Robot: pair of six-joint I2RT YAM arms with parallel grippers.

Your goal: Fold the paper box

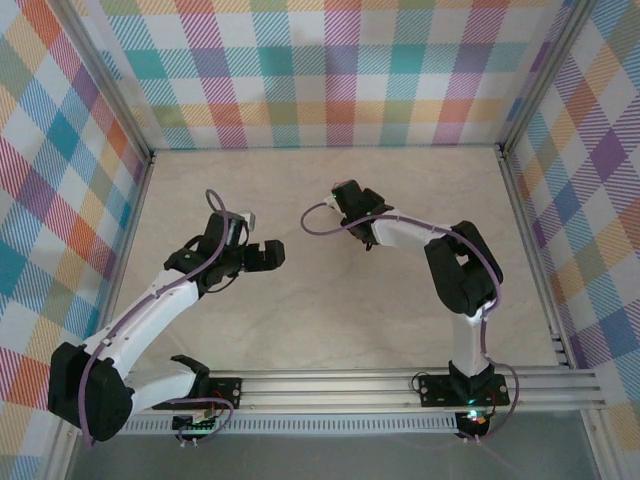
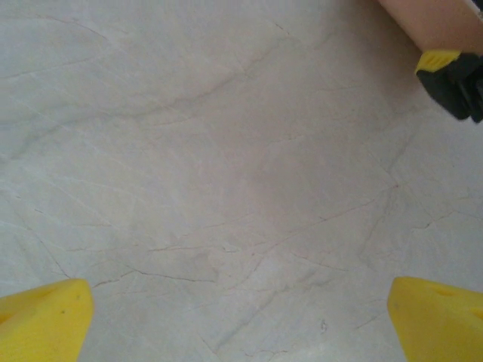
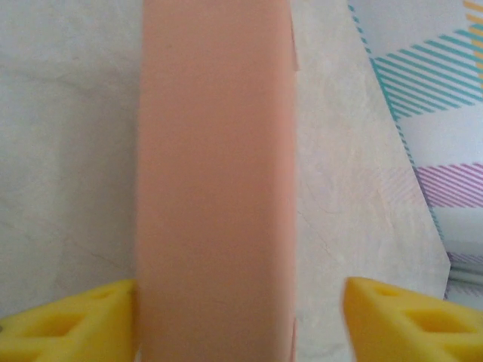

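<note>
Through the top camera we see the left claw hanging over the pale, marble-veined worktop, left of centre. The right claw is farther back, near the middle, and the two point roughly toward each other. Walls in a multicoloured check pattern enclose the worktop on three sides.

In the left wrist view, the left claw's yellow fingertips sit in the two lower corners, wide apart, with bare worktop between them. In the upper right corner we see an edge of the salmon-orange paper box of thin card. Just below it is a yellow-and-black finger of the right claw; whether they touch, we cannot tell.

In the right wrist view, the paper box runs up the middle as a plain salmon band between the right claw's yellow fingers. The finger on the picture's left lies against the box's side, while the other stands clear of it, worktop showing in the gap. The jaws are apart, not clamped.
</note>
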